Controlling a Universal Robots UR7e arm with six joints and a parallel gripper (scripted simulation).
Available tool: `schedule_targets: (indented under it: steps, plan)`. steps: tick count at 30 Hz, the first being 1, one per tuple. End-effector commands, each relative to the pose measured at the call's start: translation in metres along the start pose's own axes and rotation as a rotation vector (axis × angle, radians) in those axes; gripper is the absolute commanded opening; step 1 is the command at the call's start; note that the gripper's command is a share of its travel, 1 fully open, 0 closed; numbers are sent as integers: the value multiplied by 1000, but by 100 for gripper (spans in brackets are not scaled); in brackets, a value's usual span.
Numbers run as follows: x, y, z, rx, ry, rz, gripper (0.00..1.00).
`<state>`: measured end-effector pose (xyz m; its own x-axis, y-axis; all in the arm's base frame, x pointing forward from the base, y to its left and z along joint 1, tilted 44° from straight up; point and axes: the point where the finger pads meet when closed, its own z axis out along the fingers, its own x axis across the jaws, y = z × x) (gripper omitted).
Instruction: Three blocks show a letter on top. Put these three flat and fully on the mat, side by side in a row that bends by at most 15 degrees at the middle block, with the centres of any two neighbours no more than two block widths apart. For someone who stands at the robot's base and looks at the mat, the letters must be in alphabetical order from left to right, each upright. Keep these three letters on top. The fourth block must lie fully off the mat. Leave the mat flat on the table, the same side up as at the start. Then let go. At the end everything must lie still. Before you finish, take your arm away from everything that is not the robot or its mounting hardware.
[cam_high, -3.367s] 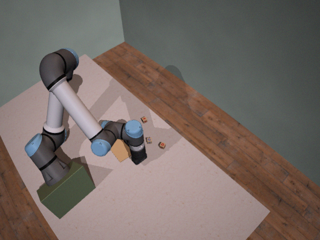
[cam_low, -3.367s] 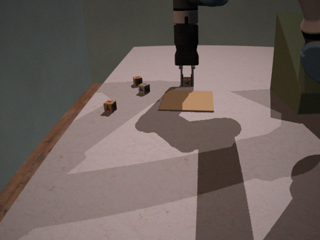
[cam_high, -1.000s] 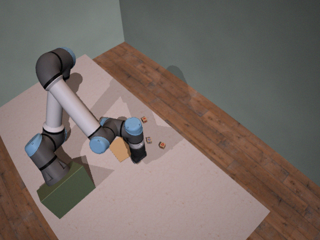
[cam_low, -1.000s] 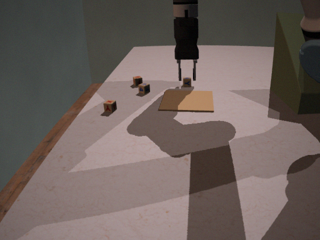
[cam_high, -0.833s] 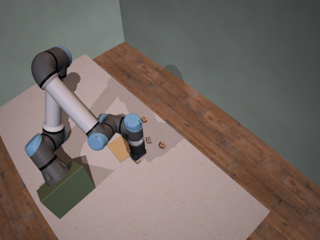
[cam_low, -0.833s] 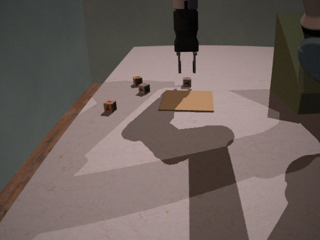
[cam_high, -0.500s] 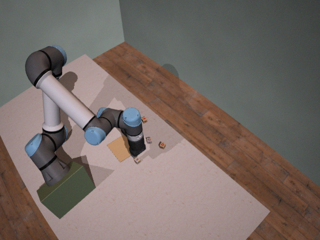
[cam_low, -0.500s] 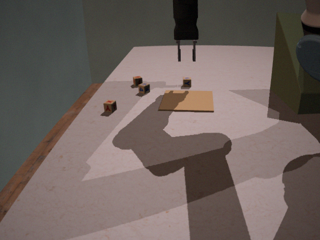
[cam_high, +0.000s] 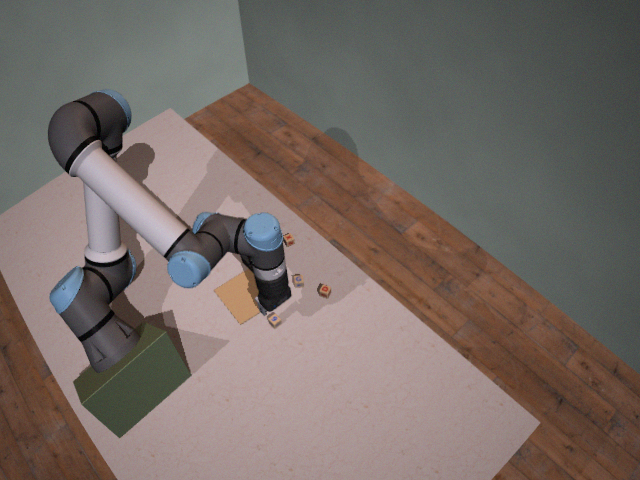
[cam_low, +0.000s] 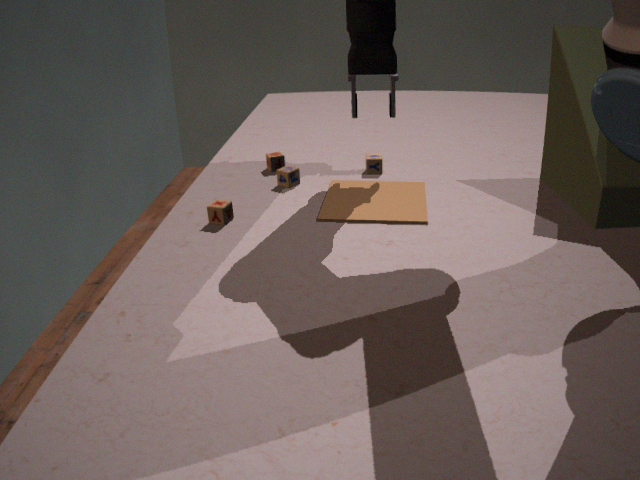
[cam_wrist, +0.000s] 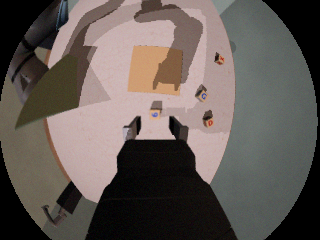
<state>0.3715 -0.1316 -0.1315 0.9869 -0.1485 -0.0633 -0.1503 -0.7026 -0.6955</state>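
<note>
A pale, faintly speckled rectangular worktop (cam_high: 361, 382) (cam_low: 248, 413) (cam_wrist: 107, 165) stands over brown plank flooring (cam_high: 413, 227) (cam_low: 87, 289), between grey-green walls (cam_high: 439, 129) (cam_low: 82, 155) (cam_wrist: 270, 165). Above it hangs the black two-finger pincer (cam_high: 263, 312) (cam_low: 373, 114) (cam_wrist: 155, 121), spread wide with nothing held, its fingers pointing down. Below the pincer, the flat tan square mat (cam_high: 235, 299) (cam_low: 398, 201) (cam_wrist: 142, 70) lies near a wooden cube with a blue letter on top (cam_high: 274, 319) (cam_low: 373, 164) (cam_wrist: 155, 114); being square, the mat has no clear long axis. Off to one side of the pincer sit a blue-marked wooden cube (cam_high: 298, 280) (cam_low: 288, 176) (cam_wrist: 201, 95) and two red-marked wooden cubes, one lettered X (cam_high: 288, 239) (cam_low: 220, 212) (cam_wrist: 219, 59), the other nearer the blue-marked one (cam_high: 324, 290) (cam_low: 275, 161) (cam_wrist: 208, 121). All four cubes are off the mat.

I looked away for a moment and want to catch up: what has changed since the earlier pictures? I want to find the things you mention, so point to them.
The gripper (cam_low: 373, 116) (cam_wrist: 155, 121) has let go of the block by the mat's far edge (cam_low: 373, 164) (cam_wrist: 155, 114) and risen above it, open. That block, the mat (cam_low: 392, 204) (cam_wrist: 145, 70) and the other three blocks look unmoved.
</note>
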Motion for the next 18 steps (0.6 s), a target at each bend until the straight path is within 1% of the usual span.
schedule_targets:
  steps: [1,18]
  plan:
    - [0,0,-1,-1,1,0,100]
    - [1,0,-1,-1,1,7,100]
